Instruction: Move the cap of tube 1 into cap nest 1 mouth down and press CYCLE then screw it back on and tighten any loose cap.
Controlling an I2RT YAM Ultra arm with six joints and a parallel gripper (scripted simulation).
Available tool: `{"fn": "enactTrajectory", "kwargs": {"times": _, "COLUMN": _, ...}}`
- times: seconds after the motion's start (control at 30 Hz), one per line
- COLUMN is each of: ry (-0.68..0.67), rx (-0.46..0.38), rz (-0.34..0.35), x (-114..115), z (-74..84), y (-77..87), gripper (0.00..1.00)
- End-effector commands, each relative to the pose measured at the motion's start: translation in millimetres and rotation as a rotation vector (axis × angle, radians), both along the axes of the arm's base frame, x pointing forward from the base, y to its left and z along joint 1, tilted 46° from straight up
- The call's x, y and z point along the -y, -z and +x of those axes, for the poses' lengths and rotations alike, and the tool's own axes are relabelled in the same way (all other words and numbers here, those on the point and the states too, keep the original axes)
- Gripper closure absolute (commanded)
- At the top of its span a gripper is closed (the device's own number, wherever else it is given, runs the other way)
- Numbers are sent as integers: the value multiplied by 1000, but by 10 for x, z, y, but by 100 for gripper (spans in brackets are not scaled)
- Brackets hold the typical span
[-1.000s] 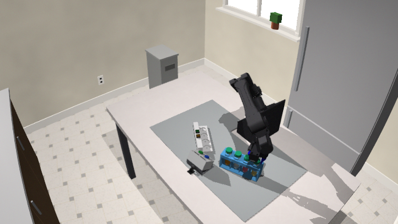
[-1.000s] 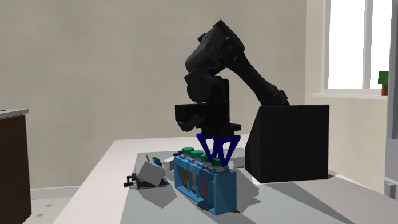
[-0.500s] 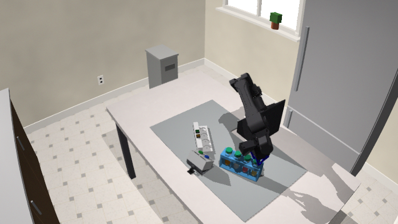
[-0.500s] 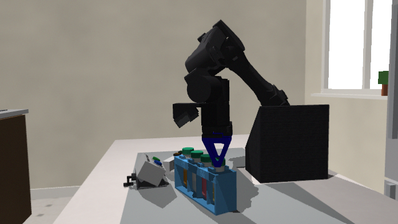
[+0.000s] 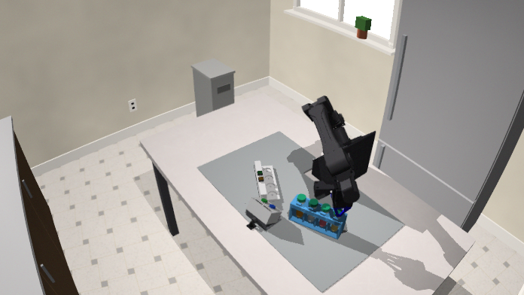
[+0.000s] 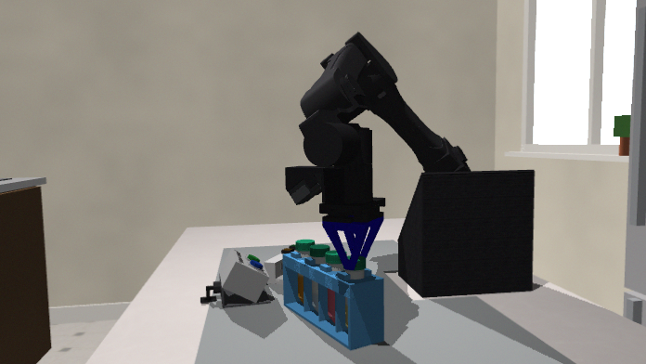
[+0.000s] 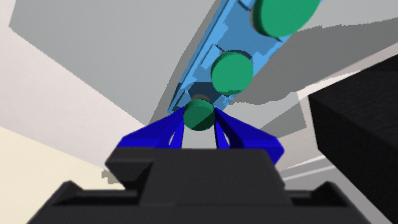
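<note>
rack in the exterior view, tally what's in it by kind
caps: 4, all green, 1 gripped by the hand
tubes: 4
total: 8

We looked down from high across the room, sideways from table height nearby, and close from the wrist; all views shared the blue four-slot tube rack (image 5: 303,222) (image 6: 359,320) (image 7: 200,80).
</note>
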State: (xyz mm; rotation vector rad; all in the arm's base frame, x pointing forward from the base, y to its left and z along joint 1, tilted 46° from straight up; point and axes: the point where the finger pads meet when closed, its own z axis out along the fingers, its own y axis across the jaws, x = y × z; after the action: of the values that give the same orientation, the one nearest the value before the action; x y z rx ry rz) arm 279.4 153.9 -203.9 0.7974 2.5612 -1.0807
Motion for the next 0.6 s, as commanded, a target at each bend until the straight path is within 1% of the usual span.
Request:
{"fn": "enactTrajectory", "kwargs": {"times": 0.0, "ry": 2, "rx": 18, "rz": 8, "x": -51, "z": 15, "y": -23, "gripper": 100}}
{"fn": "enactTrajectory", "kwargs": {"times": 0.33, "ry": 2, "rx": 18, "rz": 8, "x": -51, "z": 15, "y": -23, "gripper": 100}}
{"fn": "enactTrajectory", "kwargs": {"times": 0.57, "ry": -242, "rx": -233, "rz": 1, "x": -52, "z": 15, "y": -24, "gripper": 100}}
